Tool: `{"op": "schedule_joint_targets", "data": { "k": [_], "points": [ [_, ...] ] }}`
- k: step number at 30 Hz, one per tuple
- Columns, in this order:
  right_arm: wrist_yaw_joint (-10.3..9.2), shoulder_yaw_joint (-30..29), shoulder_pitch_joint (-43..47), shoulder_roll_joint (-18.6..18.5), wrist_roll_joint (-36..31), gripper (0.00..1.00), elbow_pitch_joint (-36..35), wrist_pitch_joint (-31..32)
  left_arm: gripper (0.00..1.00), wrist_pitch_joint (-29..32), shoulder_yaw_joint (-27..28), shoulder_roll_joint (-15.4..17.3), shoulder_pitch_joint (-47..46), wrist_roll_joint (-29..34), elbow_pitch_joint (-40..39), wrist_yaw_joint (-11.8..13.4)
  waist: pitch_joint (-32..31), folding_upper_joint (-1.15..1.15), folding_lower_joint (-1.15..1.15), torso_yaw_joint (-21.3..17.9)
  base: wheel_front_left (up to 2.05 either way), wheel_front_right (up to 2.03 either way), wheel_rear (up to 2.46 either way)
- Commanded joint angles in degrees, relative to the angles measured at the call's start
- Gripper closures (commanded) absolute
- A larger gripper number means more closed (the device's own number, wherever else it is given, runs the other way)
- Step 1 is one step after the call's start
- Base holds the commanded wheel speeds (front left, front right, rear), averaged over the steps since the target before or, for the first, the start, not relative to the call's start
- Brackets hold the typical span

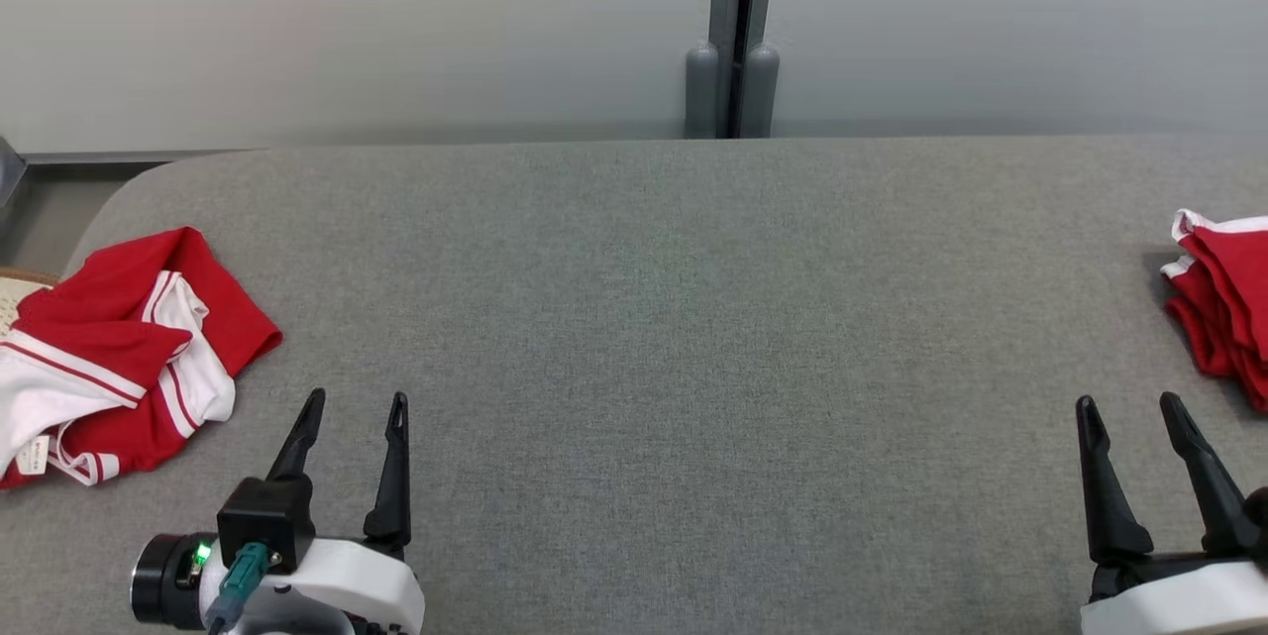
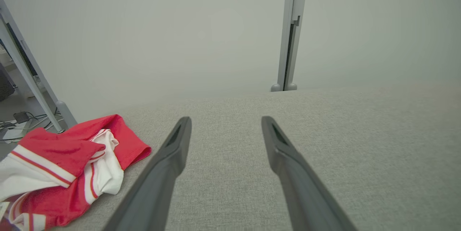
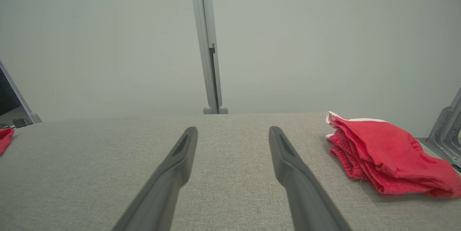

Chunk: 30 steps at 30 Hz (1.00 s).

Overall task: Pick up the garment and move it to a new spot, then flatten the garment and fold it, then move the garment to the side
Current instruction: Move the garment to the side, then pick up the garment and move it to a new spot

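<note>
Head view: the crumpled red-and-white garment [image 1: 119, 358] lies near left on the grey table [image 1: 674, 318]. The left gripper [image 1: 358, 399] and right gripper [image 1: 1127, 401] hover empty, fingers wide.
Left wrist view: it sits left of the spread fingers.
Right wrist view: a folded red garment [image 3: 385, 151] lies to the right.

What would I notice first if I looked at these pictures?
The bright red and white garment crumpled at the left end of the grey table jumps out first. A neater stack of red cloth sits at the right edge. Between them, the left gripper and right gripper stand open, holding nothing.
</note>
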Motion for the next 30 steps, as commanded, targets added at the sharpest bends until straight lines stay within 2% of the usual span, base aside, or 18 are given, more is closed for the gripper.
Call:
{"op": "schedule_joint_targets", "data": {
  "k": [1, 7, 30],
  "points": [
    [0.0, -0.4, 1.3, 0.4, -0.5, 0.0, -0.6, 0.6, 0.0, 0.2, -0.1, 0.6, 1.0, -0.3, 0.5, -0.3, -1.7, 0.0, 0.0, 0.0, 0.0, 0.0, 0.0],
    [0.0, -0.6, 3.9, 1.4, -1.2, 0.0, -2.2, 2.3, 0.0, 0.6, -0.4, 1.1, 2.4, -0.9, 1.1, -0.7, -3.5, 0.0, 0.0, 0.4, 0.0, 0.0, 0.0],
    [0.0, -1.2, 5.3, 2.2, -1.9, 0.0, -3.9, 3.7, 0.0, 0.1, -1.0, 1.0, 0.8, -2.1, 2.4, 0.0, -4.8, 0.0, 0.0, 1.7, 0.0, 0.0, 0.0]
  ]
}}
